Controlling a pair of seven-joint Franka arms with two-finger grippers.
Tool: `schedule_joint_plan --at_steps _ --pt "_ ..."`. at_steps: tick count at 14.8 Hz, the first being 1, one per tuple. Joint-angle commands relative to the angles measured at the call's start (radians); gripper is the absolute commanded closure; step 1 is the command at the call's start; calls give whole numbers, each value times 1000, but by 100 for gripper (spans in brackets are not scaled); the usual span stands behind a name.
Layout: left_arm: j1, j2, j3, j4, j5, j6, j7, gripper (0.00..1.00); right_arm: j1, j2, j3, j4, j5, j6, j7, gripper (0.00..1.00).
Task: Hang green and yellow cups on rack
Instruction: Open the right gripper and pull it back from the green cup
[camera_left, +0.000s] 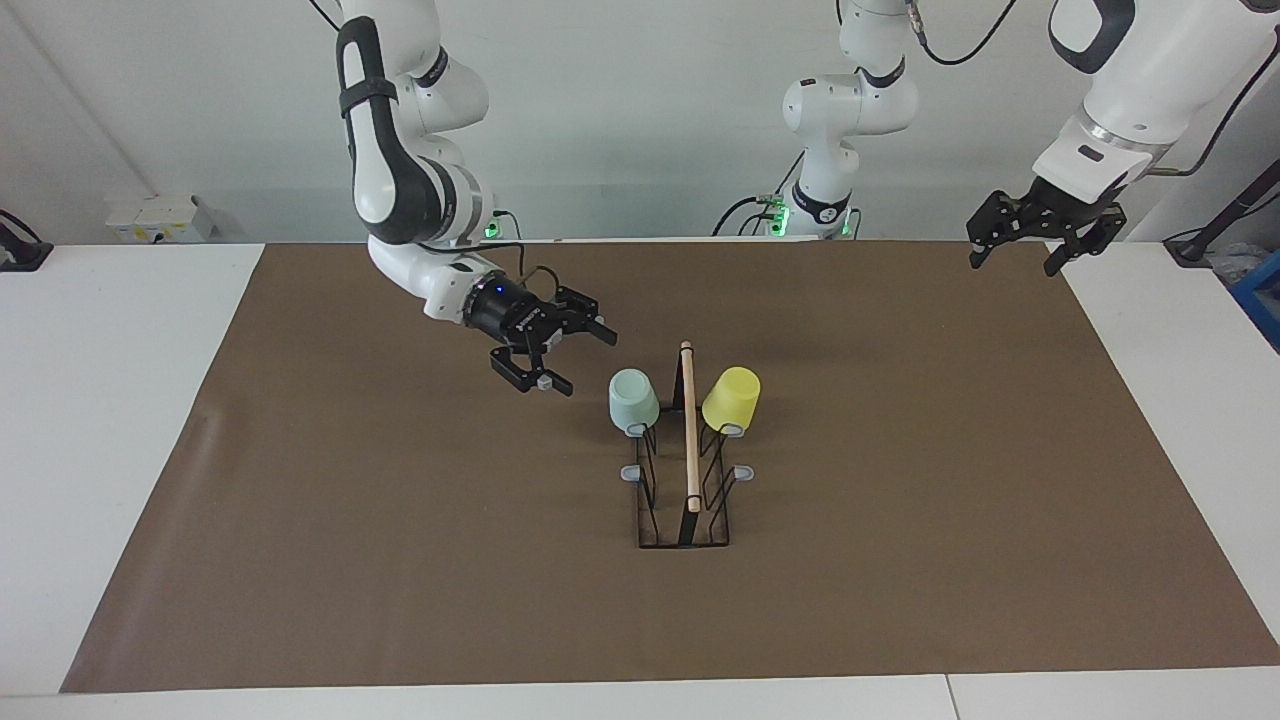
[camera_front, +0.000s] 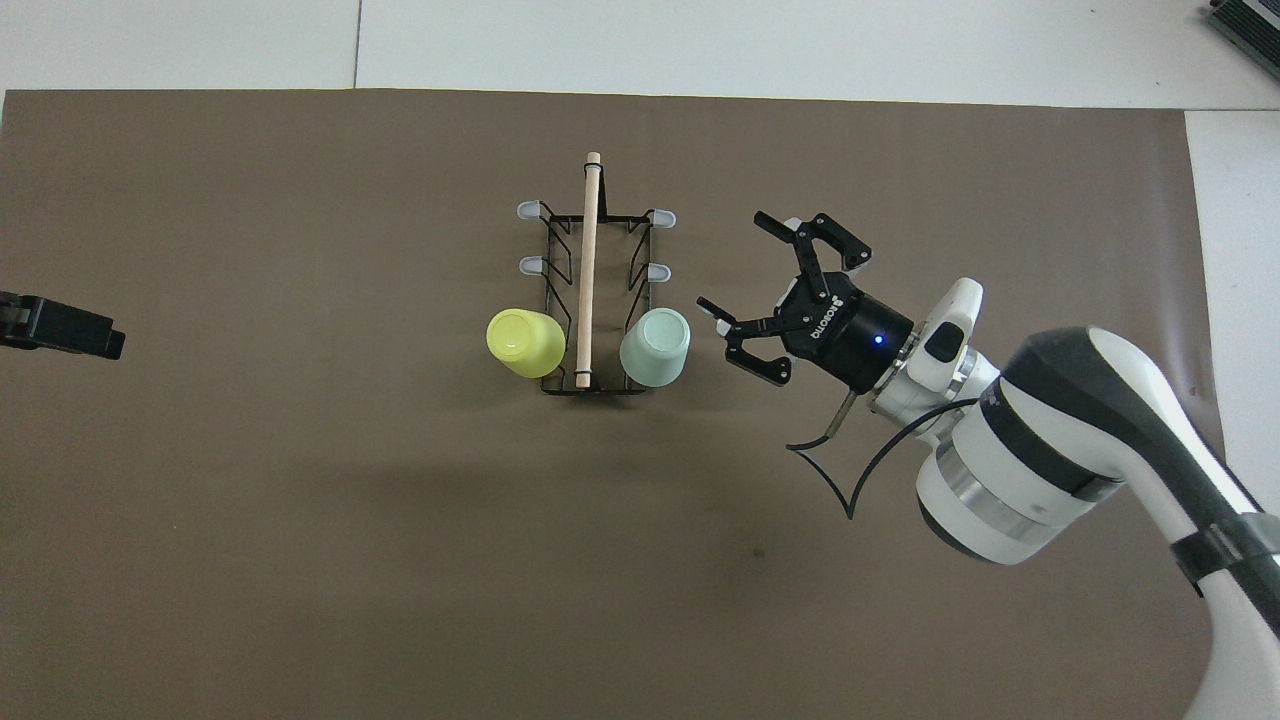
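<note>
The rack (camera_left: 685, 470) stands near the middle of the brown mat (camera_left: 400, 560), its wooden rod (camera_left: 689, 425) running from the robots' edge of the table toward the edge away from them. The green cup (camera_left: 633, 401) hangs upturned on a prong at the rack's end nearest the robots, on the side toward the right arm's end of the table. The yellow cup (camera_left: 731, 399) hangs on the matching prong on the side toward the left arm's end.

The right gripper (camera_left: 565, 358) is in the air beside the green cup, clear of it, fingers spread wide and holding nothing.

The left gripper (camera_left: 1015, 255) waits raised over the mat's side toward the left arm's end, fingers apart and empty.
</note>
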Motion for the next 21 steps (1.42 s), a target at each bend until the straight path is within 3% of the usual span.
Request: schedule_joint_plan --at_steps 1,4,14,17,21 --pt "-9 -29 10 -26 0 0 6 0 -45 -62 6 -23 -196 110 30 0" --pt "-3 -29 9 -18 -6 -5 6 0 -60 -86 -2 -23 -460 202 96 0" --pt "-18 -37 35 -21 -15 -6 9 0 -244 -71 -2 -17 -1261 195 258 0" --pt "-20 -38 35 -24 -15 -3 9 0 -274 -68 -2 -17 -1525 186 420 0" --pt "-18 -37 36 -26 -15 14 9 0 -283 -68 -3 5 -1854 75 739 0"
